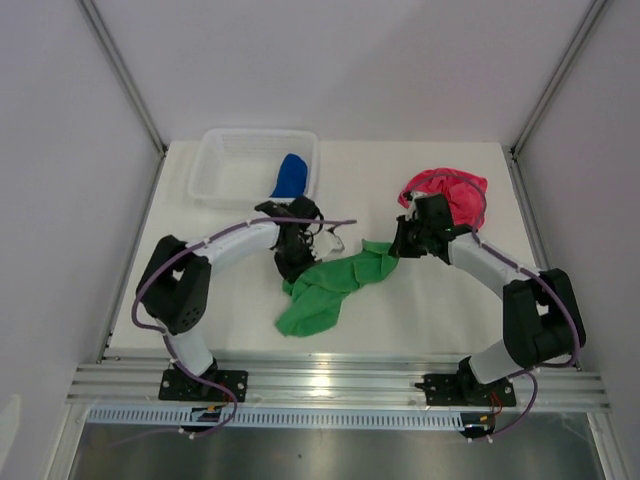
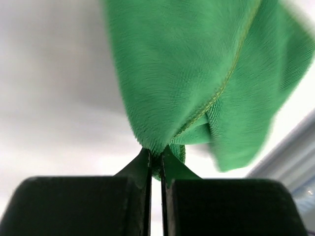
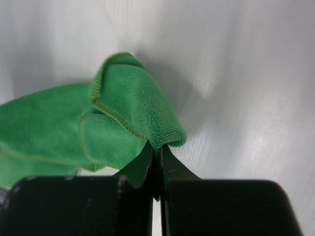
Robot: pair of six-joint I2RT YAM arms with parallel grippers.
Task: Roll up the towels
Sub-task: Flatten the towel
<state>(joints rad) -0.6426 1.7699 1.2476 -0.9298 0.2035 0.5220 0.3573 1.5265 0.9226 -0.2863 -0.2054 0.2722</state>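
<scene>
White tabletop (image 1: 430, 310), crumpled fuzzy green towel (image 1: 322, 292)

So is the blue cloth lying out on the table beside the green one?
No, the blue cloth sits inside the white basket at the back, apart from the green cloth.

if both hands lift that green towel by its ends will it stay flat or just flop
Likely floppy: the green towel bunches and folds where the left hand and right hand pinch it. It would probably sag in the middle, since it lies crumpled between them. The fuzzy pile looks grippy, so slipping seems unlikely.
</scene>
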